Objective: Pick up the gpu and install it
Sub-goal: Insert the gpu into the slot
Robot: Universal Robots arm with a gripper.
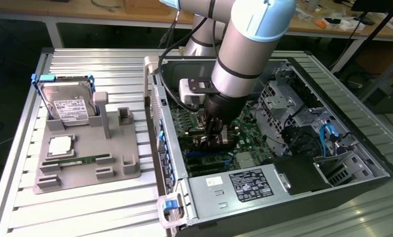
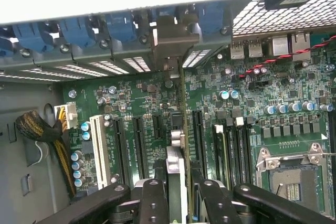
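— So, what's inside the computer case?
— The arm reaches into the case; over its motherboard, the end effector is clamped on the gpu, held edge-on.

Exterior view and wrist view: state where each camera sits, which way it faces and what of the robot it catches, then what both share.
Exterior view: off the arm, raised above the table, looking down into the open computer case; the arm and gripper show.
Wrist view: on the wrist, facing along the fingers at the motherboard; they clamp the gpu, seen edge-on.
Shared: gripper, motherboard, the case's inside.
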